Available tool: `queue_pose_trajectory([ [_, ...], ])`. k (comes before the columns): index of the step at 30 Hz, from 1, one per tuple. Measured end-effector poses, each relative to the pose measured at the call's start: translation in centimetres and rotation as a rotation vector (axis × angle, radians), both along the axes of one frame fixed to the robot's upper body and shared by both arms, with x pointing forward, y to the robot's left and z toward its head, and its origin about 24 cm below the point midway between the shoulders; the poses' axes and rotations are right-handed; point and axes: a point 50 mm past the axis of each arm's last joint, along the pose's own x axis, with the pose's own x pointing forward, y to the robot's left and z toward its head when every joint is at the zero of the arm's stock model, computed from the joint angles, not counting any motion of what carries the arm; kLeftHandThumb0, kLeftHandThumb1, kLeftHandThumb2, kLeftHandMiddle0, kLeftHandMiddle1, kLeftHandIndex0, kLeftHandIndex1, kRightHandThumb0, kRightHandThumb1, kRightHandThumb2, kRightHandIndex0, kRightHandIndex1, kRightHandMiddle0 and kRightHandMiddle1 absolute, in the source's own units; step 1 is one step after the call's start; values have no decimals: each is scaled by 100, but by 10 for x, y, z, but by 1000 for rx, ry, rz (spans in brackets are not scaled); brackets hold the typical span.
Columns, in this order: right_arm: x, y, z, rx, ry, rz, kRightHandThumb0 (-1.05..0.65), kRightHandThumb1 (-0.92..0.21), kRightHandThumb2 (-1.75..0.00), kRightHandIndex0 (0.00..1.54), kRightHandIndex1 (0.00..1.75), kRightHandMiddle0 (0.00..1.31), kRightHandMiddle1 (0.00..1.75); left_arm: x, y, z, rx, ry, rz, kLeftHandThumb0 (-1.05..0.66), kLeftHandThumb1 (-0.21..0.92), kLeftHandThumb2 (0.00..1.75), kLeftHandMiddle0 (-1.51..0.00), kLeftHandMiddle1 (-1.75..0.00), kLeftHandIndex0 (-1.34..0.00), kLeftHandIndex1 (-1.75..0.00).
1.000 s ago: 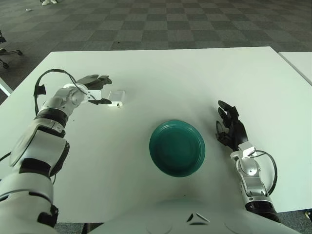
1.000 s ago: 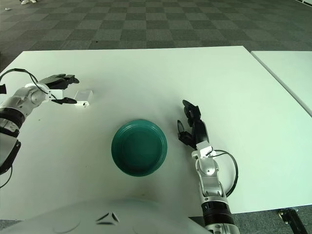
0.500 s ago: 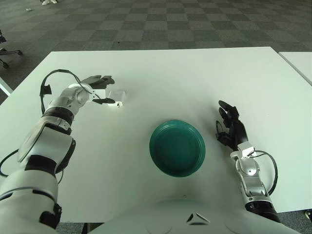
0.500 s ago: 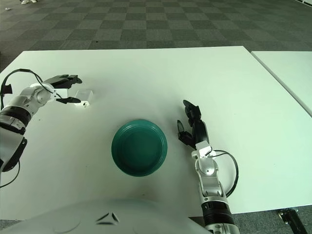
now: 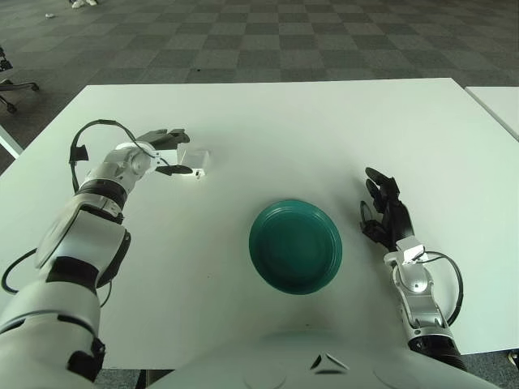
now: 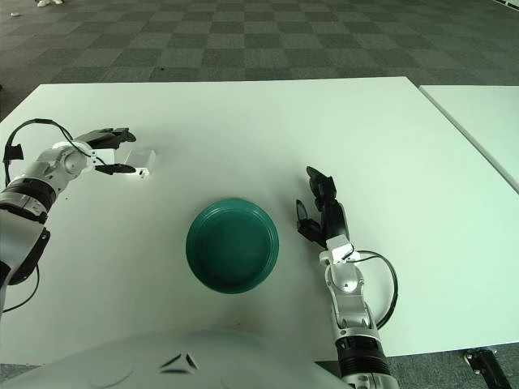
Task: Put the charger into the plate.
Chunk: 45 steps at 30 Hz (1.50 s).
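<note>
left robot hand point(image 5: 169, 152) fingers spread wide around the small white boxy charger point(image 5: 195, 163), not gripping yet | charger sits on the white bench point(image 5: 268, 121), well apart from the round dark-green plate point(image 5: 295, 245) | right robot hand point(image 5: 383, 211) just right of plate, fingers loose, holding nothing

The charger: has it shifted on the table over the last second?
No. The charger sits at the same spot up-left of the green plate, with the left hand open around it.
</note>
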Motion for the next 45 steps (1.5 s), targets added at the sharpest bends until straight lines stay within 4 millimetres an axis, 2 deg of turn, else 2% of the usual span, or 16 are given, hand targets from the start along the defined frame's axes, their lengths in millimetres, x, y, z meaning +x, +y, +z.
queue_pose_trajectory([
  [8, -6, 1, 0, -8, -2, -6, -78, -92, -75, 23, 1, 0, 66, -1, -2, -5, -13, 16, 6, -100, 92, 30, -4, -1, 0, -89],
  [28, -16, 2, 1, -28, -3, -14, -78, -92, -77, 25, 1, 0, 66, -3, -4, -10, -43, 58, 21, -98, 92, 32, -3, 0, 0, -92],
  [45, -26, 5, 2, 6, -6, -54, -77, -92, -73, 27, 1, 0, 62, -5, -7, -17, -34, 89, 23, -98, 92, 42, -6, -1, 0, -92],
])
